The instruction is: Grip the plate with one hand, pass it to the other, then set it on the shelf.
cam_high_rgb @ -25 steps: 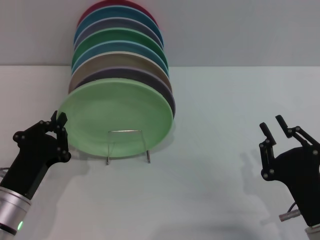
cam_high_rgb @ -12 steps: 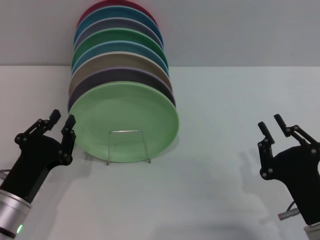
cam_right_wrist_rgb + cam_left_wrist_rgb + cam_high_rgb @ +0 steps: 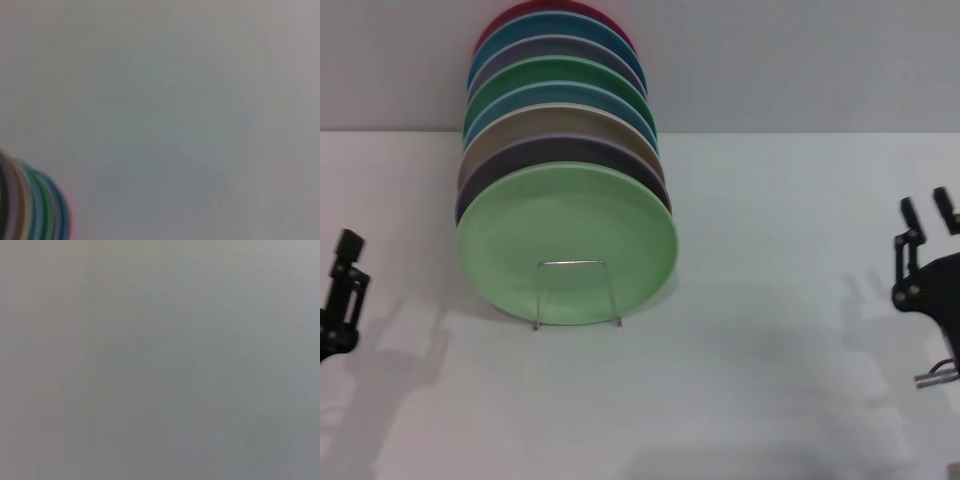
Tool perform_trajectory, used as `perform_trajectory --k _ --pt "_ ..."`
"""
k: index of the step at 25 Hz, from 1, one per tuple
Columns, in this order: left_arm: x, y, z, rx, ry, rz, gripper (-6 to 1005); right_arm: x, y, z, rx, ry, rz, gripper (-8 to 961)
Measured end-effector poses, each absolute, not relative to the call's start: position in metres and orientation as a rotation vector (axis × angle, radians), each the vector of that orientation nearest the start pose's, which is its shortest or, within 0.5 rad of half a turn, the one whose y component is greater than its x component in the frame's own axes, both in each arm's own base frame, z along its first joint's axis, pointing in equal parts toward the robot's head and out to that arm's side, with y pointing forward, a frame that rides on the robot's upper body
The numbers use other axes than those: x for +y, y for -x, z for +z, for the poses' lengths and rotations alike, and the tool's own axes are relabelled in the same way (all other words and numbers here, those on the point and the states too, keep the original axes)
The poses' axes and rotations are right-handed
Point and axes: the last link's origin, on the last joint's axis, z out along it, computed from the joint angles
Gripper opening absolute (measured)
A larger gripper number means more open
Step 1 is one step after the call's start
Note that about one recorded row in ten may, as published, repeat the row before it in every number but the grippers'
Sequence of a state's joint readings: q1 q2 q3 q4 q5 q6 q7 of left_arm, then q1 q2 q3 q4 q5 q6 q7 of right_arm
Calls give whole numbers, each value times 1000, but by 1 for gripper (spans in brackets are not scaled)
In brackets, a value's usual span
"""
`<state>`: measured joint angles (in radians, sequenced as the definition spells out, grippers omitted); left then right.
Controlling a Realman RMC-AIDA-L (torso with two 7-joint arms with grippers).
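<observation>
The light green plate (image 3: 568, 245) stands on edge at the front of a row of plates, leaning in the silver wire shelf (image 3: 576, 292). No gripper touches it. My left gripper (image 3: 346, 252) is far off at the left edge of the head view, mostly cut off by the frame. At the right edge my right gripper (image 3: 928, 210) is open and holds nothing. The left wrist view shows only plain grey surface.
Behind the green plate stand several plates (image 3: 560, 100) in lavender, tan, blue, dark green and red; their rims (image 3: 30, 212) show in a corner of the right wrist view. The white table (image 3: 770, 350) runs back to a grey wall.
The left gripper let go of the plate's rim, and the plate settled upright on the shelf. Both arms have drawn away outward, the left one to the left edge and the right one to the right edge.
</observation>
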<state>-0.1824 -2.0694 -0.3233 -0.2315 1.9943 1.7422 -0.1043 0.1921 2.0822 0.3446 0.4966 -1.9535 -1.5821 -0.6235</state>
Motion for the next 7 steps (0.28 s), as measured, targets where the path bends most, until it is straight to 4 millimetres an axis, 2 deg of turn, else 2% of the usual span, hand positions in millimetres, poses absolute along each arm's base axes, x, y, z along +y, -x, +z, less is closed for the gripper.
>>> perform_trajectory --k 7 --pt "218 318 -3 -364 1487 -1019 510 245 -290 -28 160 1448 687 223"
